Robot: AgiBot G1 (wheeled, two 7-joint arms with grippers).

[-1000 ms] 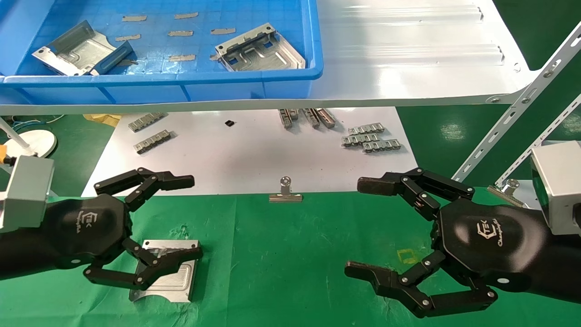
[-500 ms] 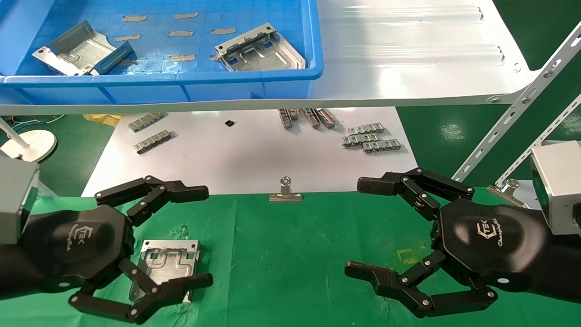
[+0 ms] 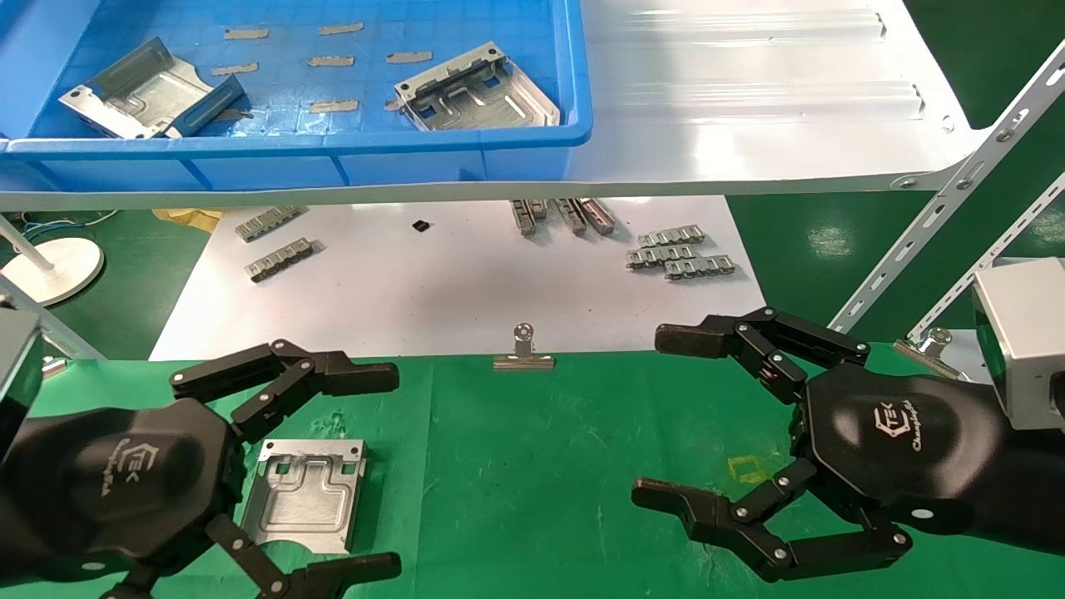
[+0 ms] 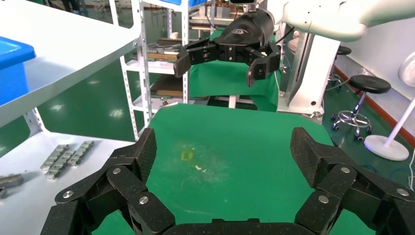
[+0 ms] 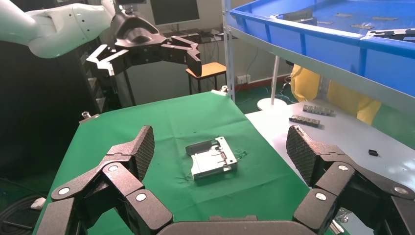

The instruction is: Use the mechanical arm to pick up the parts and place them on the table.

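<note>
One part (image 3: 305, 494) delivered, flat on the green bench (image 3: 541, 466) at 7 o'clock beside the left hand (image 3: 287, 474), fingers wide and empty; right hand (image 3: 682, 424) idle at 4 o'clock, likewise wide; apparently two parts (image 3: 474, 90) remain in the blue bin (image 3: 574, 116) at 11 o'clock.

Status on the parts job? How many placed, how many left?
One part lies flat on the green table, released. Left pincer is open above it, holding nothing; right pincer hangs open and empty. Two parts remain in the blue bin.
</note>
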